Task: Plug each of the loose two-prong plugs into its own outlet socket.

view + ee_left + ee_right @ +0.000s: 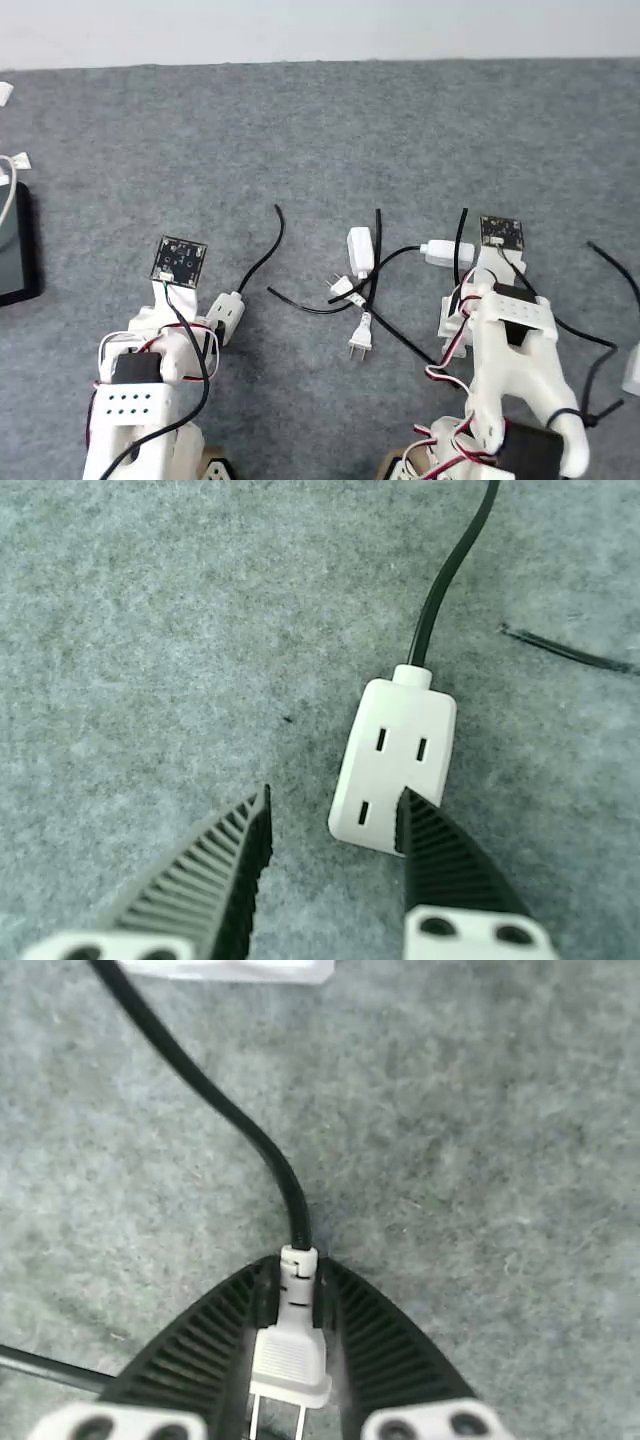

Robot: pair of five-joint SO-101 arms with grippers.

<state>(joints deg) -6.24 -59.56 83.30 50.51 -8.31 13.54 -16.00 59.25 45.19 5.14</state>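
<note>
A white outlet socket [392, 770] on a black cord lies flat on the grey carpet, slots facing up. My left gripper [335, 815] is open around its near end, one finger [440, 865] touching its corner and the other apart from it. My right gripper [298, 1268] is shut on a white two-prong plug [290, 1355], whose black cord [215, 1100] runs away over the carpet. In the high view, another white socket [360, 250] and a third white socket end [438, 252] lie mid-table, with two loose plugs [343, 287] [360, 338] just in front of them.
Black cords [400, 335] cross between the two arms. A dark flat device [18, 245] sits at the left edge and a white block [633, 370] at the right edge. Bare grey carpet [320, 130] stretches to the back wall.
</note>
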